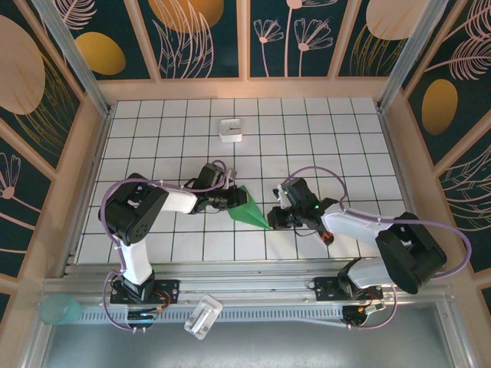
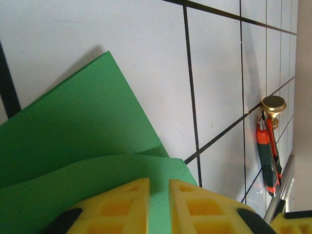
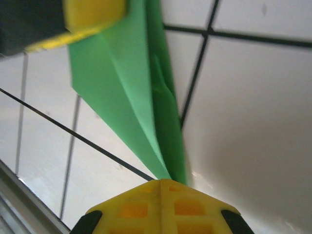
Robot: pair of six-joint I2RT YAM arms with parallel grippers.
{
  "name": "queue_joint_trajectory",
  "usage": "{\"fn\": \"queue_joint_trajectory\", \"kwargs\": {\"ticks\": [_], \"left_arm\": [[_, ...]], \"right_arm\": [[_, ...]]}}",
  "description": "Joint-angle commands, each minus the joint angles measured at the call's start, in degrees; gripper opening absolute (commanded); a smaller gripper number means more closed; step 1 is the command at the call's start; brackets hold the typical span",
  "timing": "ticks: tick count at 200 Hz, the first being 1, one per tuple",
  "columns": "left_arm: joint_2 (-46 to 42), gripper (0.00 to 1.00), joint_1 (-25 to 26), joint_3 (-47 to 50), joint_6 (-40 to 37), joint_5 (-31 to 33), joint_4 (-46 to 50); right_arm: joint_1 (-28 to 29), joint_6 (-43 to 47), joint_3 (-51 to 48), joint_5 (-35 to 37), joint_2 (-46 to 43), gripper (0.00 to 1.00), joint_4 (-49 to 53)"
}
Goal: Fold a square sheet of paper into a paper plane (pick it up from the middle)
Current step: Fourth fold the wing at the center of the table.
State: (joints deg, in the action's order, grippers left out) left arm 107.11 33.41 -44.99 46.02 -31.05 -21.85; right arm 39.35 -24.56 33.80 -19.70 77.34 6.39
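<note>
The square sheet of paper [image 1: 247, 208] is bright green and folded into a narrow pointed wedge, lying on the white tiles between the two arms. My left gripper [image 1: 229, 199] is at its wide end. In the left wrist view its yellow fingertips [image 2: 159, 187] stand a narrow gap apart over the curved top layer of the paper [image 2: 87, 126], and green shows through the gap. My right gripper [image 1: 272, 221] is at the pointed end. Its jaws [image 3: 161, 181] are shut on the tip of the paper [image 3: 126, 78].
A small white square box [image 1: 231, 129] sits at the back of the table. A red-and-black utility knife [image 2: 268, 156] with a brass knob lies beside the right arm. A teal cup [image 1: 60, 310] and a white object [image 1: 202, 317] rest on the near rail. Wooden walls enclose the table.
</note>
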Motion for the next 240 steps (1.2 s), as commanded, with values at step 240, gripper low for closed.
{"fn": "queue_joint_trajectory", "kwargs": {"ticks": [240], "left_arm": [[2.67, 0.20, -0.98, 1.00, -2.17, 3.74, 7.28]], "right_arm": [[0.38, 1.28, -1.85, -0.90, 10.73, 0.01, -1.03]]}}
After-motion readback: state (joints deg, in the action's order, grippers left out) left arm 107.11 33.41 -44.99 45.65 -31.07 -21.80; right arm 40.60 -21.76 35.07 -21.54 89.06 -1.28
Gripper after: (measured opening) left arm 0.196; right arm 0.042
